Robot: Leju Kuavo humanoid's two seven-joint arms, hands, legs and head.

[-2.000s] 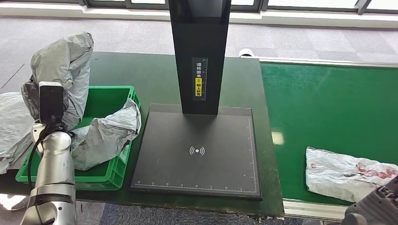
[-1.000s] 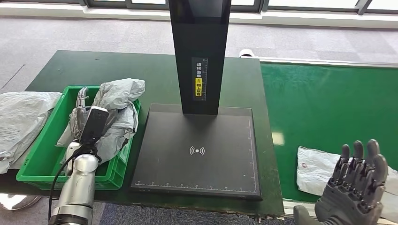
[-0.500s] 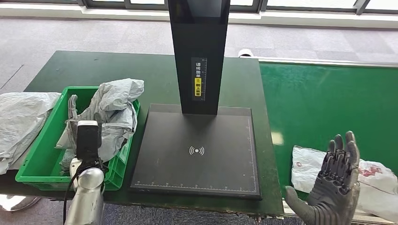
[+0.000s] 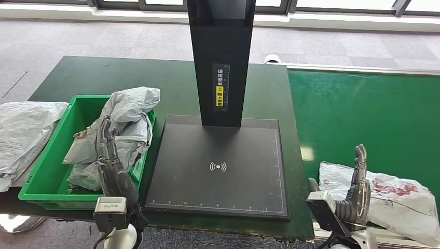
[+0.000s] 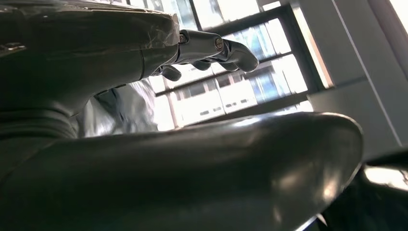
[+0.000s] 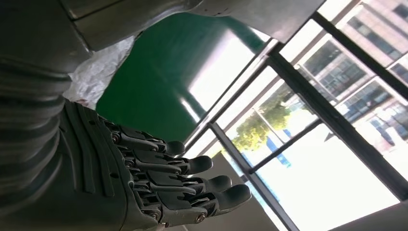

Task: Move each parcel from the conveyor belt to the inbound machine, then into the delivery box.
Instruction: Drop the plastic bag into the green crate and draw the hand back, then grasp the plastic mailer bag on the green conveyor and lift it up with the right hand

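standing at the middle of the green table (image 4: 129,72) is the black inbound machine (image 4: 218,171), a flat scanning plate with a tall dark post rising from its far edge; everything below is placed from it. right of the machine, touching the table's edge, runs the green conveyor belt (image 4: 363,109). left of the machine sits the green delivery box (image 4: 44,179), with a crumpled grey parcel (image 4: 127,116) piled inside against the wall nearest the machine. beyond the box, further left, another grey bag (image 4: 23,132) lies on the table edge. on the belt, near its front rim and well right of the machine, lies a white parcel with red marks (image 4: 394,194).

left hand (image 4: 109,155) is raised at the box's near corner, just left of the machine plate, fingers fairly straight and lying close together, gripping nothing, in front of the grey parcel. right hand (image 4: 355,192) stands edge-on at the belt's front rim, fingers extended upward and close together, holding nothing; it is at the near left edge of the white parcel, contact unclear.
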